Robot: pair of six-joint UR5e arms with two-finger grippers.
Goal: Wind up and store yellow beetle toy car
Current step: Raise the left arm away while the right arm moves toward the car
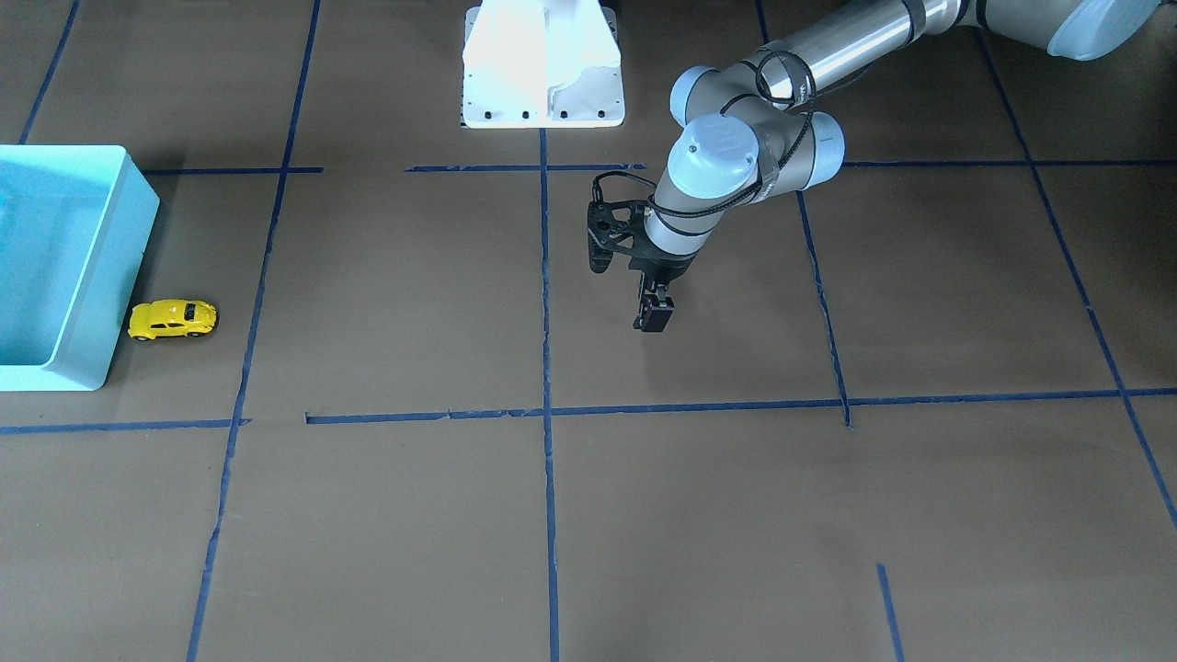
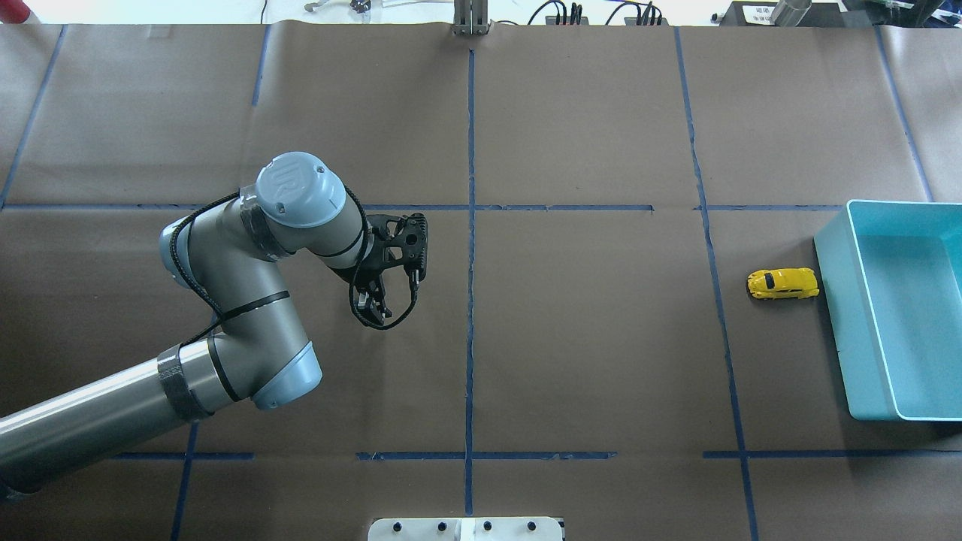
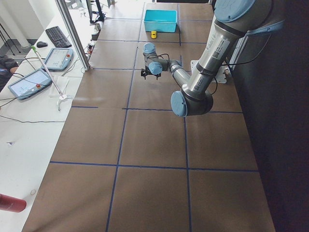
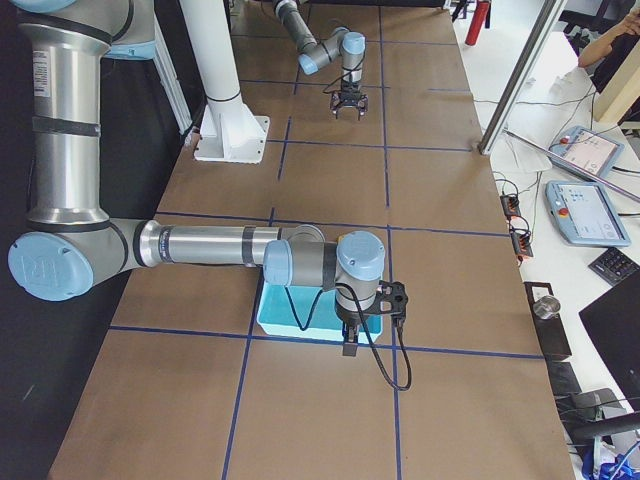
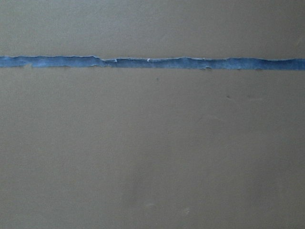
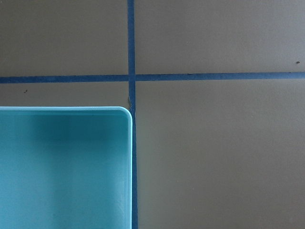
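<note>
Yellow caught our eye first: the yellow beetle toy car [image 1: 172,319] sat on its wheels at the middle left of the front-facing frame. It was on the table [image 2: 586,338], just beside the near wall of the light blue bin [image 1: 101,276] and outside it. Nobody had hold of it, so we judged both winding and storing as not yet done.

Over in the overhead frame, the left gripper [image 2: 372,300] hung left of centre, pointing down at bare brown paper and well apart from the car. Its wrist camera gave us only a strip of blue tape [image 5: 152,62]. Its fingers were parted.

From the right-end camera, the right gripper [image 4: 350,345] hovered low in the middle of the frame, by the bin's edge. Its wrist view showed one rounded bin corner at the lower left. Its fingers were parted too.

Why this layout? We reckoned the car was parked next to the bin so the drop-in would be short. The right arm, being much the nearer, looked the likelier one to take it. The open paper alongside seemed to leave room to drag the car back and wind it.
</note>
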